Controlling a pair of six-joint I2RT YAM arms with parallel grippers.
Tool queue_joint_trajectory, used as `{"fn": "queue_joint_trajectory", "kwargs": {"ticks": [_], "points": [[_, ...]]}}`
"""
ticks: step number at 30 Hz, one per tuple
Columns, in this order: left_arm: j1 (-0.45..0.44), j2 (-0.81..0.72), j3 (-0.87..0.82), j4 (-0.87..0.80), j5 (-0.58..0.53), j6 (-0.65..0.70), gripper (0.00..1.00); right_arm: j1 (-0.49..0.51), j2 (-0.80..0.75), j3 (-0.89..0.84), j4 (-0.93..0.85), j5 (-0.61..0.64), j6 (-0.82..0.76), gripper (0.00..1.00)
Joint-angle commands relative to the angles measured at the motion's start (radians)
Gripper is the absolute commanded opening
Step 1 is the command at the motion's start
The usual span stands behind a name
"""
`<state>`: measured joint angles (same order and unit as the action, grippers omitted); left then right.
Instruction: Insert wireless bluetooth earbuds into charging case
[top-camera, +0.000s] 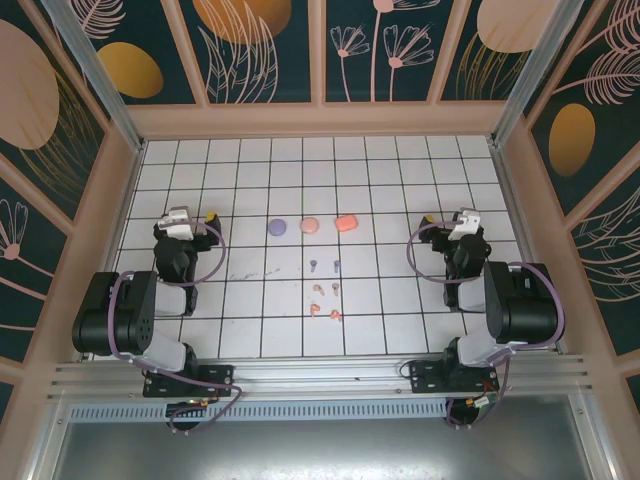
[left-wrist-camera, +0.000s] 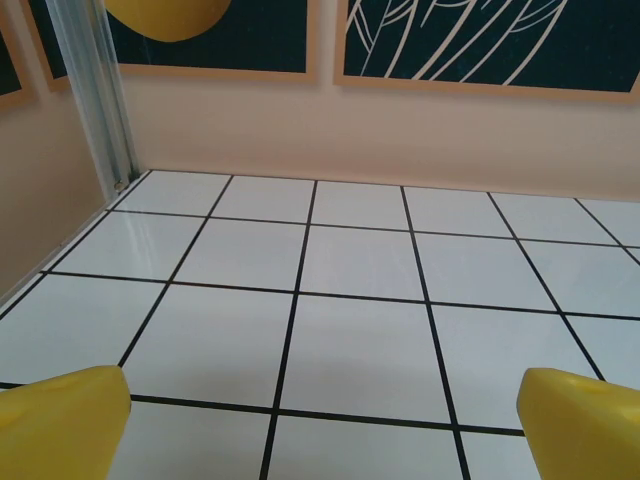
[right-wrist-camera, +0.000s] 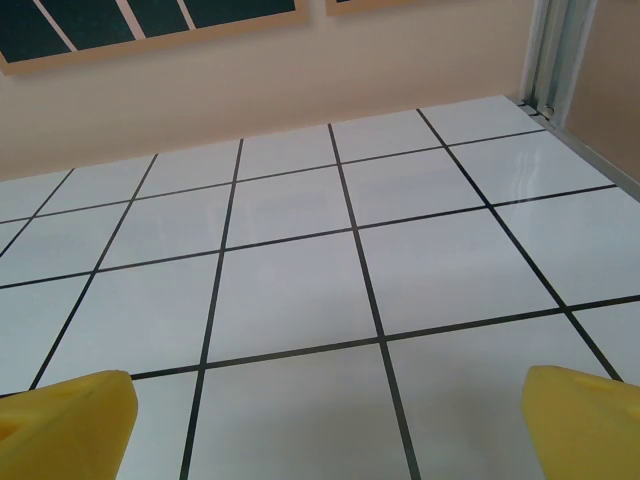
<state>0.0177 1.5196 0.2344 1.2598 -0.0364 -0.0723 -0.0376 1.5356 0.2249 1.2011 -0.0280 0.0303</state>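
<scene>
Tiled table (top-camera: 400, 170): earbuds (top-camera: 322, 291) between grippers (top-camera: 196, 213) (top-camera: 445, 221)

Operating remotely, I can read no text, label, brand, number or sign on the tiled table (top-camera: 250, 170) or painted walls (top-camera: 270, 50).

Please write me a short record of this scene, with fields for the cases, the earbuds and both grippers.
cases: lilac case, pink case, coral case, in one row left to right
earbuds: lilac earbuds, pink earbuds, coral earbuds, loose pairs on the table, nearer the arms than the cases
left gripper: open, empty
right gripper: open, empty
progress: no earbud inserted yet
</scene>
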Motion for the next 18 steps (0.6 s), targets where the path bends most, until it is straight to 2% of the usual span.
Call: {"fn": "queue_joint_trajectory", "kwargs": {"ticks": [1,18], "points": [[0.002,0.001,0.004,0.010,0.006,-0.002,0.99,-0.002,0.004,0.016,0.031,-0.015,-0.020,0.99],[0.002,0.006,0.019,-0.014,-0.009,-0.008,0.99,-0.017,0.004,0.020,0.028,-0.043,-0.010,0.99]]}}
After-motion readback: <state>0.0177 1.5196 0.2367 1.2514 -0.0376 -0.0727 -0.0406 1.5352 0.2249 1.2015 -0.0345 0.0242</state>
